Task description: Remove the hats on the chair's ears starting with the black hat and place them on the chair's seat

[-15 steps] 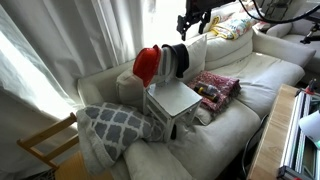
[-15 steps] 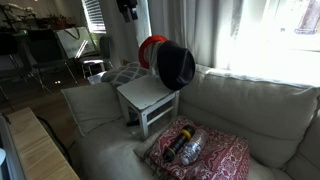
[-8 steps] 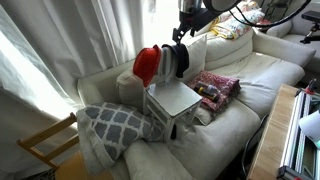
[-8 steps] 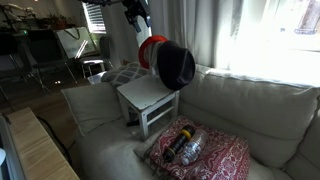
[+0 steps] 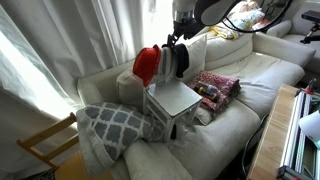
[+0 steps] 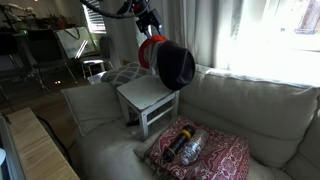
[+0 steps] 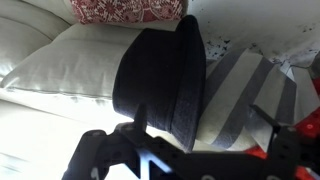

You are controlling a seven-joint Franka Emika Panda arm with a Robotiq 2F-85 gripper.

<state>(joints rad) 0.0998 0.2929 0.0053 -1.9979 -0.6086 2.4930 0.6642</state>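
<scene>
The black hat (image 5: pixel 179 60) hangs on one ear of the pale chair (image 5: pixel 172 100), which stands on the sofa. The red hat (image 5: pixel 146 65) hangs on the other ear beside it. Both hats also show in an exterior view, the black hat (image 6: pixel 176 66) in front of the red hat (image 6: pixel 151 47). The seat (image 6: pixel 145 93) is bare. My gripper (image 5: pixel 176 38) is open, just above the black hat's top edge. In the wrist view the black hat (image 7: pixel 160 72) fills the middle. Its near edge lies between my open fingers (image 7: pixel 205 125). Grey and white stripes (image 7: pixel 240 85) and a bit of red hat (image 7: pixel 286 150) show behind.
A grey-and-white patterned pillow (image 5: pixel 112 126) leans against the chair's side. A red patterned cushion (image 5: pixel 214 88) with a bottle (image 6: pixel 190 148) lies on the sofa beside it. A natural-wood chair (image 5: pixel 45 146) stands by the curtain. A wooden table edge (image 5: pixel 286 125) runs along the sofa's front.
My gripper has come down from high above the sofa back to just over the black hat. The hats and the chair have not moved.
</scene>
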